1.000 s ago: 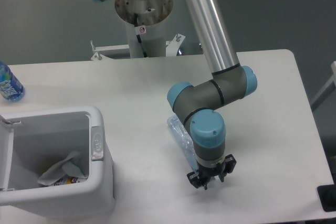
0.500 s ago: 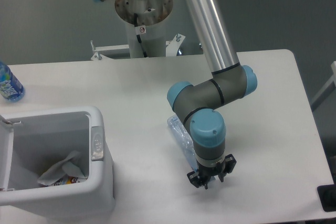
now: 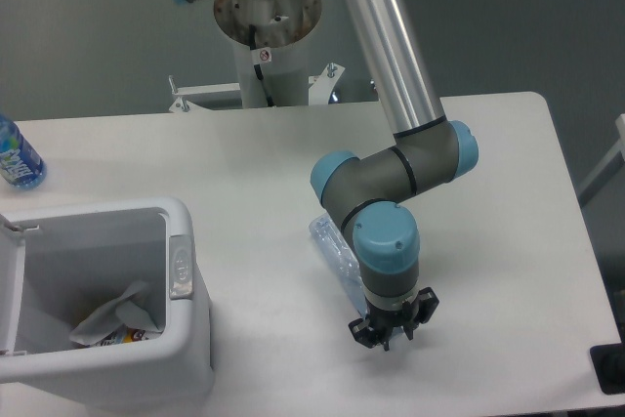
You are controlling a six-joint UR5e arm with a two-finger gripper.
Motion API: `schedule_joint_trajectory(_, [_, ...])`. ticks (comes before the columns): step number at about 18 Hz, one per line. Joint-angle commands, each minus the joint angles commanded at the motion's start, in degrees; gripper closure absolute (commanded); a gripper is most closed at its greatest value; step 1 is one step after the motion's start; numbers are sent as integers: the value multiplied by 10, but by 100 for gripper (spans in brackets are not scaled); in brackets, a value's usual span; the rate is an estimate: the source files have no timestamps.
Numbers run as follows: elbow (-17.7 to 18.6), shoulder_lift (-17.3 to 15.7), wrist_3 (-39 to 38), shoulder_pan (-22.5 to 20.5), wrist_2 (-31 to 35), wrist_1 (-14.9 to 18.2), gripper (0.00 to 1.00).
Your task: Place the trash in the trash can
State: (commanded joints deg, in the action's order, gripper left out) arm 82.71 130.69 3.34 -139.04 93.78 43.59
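The crushed clear plastic bottle (image 3: 332, 249) lies on the white table, slanting from upper left to lower right. Its lower end runs under my wrist and is hidden. My gripper (image 3: 387, 337) points straight down at that hidden end, low over the table. Its fingers are partly open near the bottle's end. The white trash can (image 3: 181, 334) stands at the front left with its lid (image 3: 10, 290) swung open to the left. The crinkled white packet (image 3: 115, 319) lies inside the can at the bottom.
An intact blue-labelled water bottle (image 3: 15, 158) stands at the table's far left edge. The arm's base column (image 3: 266, 36) rises behind the table. A dark object (image 3: 610, 368) sits past the table's front right corner.
The crushed bottle's upper end has shifted slightly to the left. The gripper has barely moved.
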Motion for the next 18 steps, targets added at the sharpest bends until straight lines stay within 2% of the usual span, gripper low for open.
schedule_joint_trajectory(10, [-1,-5,1,0,-1,0,61])
schedule_joint_trajectory(18, [-18,-19,25,-15,-24,-4,61])
